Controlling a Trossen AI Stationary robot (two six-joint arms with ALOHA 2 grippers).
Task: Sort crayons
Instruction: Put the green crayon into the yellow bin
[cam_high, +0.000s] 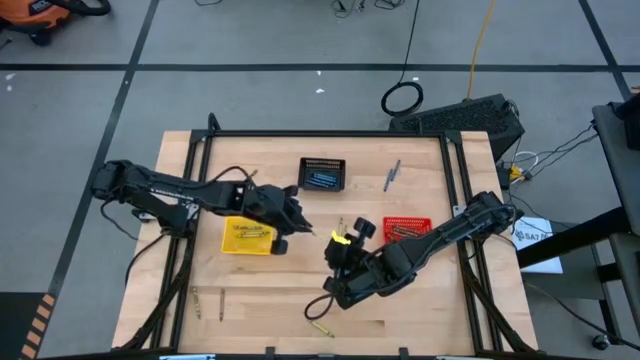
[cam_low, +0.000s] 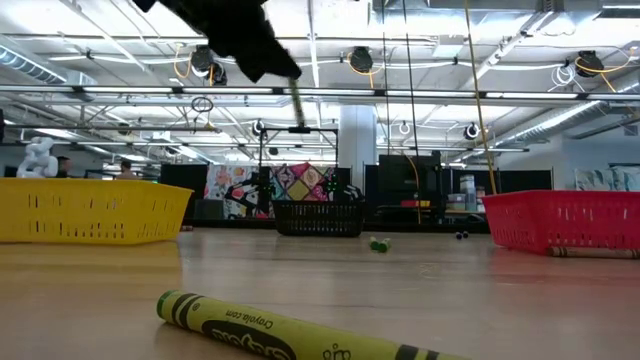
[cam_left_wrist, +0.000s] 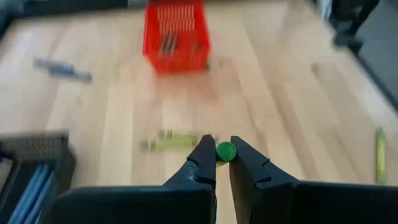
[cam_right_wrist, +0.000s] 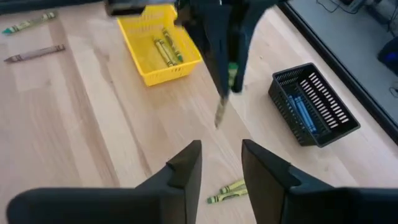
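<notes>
My left gripper (cam_high: 305, 228) hangs above the table's middle, between the yellow basket (cam_high: 247, 237) and the red basket (cam_high: 405, 228), shut on an olive-green crayon (cam_right_wrist: 224, 93). The crayon also shows in the low view (cam_low: 297, 100) and end-on in the left wrist view (cam_left_wrist: 226, 150). My right gripper (cam_right_wrist: 221, 168) is open and empty, just near-right of the left one (cam_high: 336, 255). Two yellow-olive crayons (cam_right_wrist: 227, 191) lie flat on the table below it. The yellow basket holds yellow-olive crayons (cam_right_wrist: 166, 50), and the black basket (cam_high: 322, 174) holds blue ones (cam_right_wrist: 305, 115). My left gripper pinches the crayon's green upper end (cam_left_wrist: 226, 150) between its two fingertips. The fingers come from above, slanting down to the right. The crayon hangs below them, a little tilted, its lower tip (cam_right_wrist: 219, 118) clear of the table.
Loose crayons lie on the table: two blue-grey ones at the far right (cam_high: 391, 175), a yellow-olive one near the front edge (cam_high: 320, 328), also close in the low view (cam_low: 270, 330), and two at the near left (cam_high: 208, 300). The red basket holds crayons (cam_left_wrist: 169, 42).
</notes>
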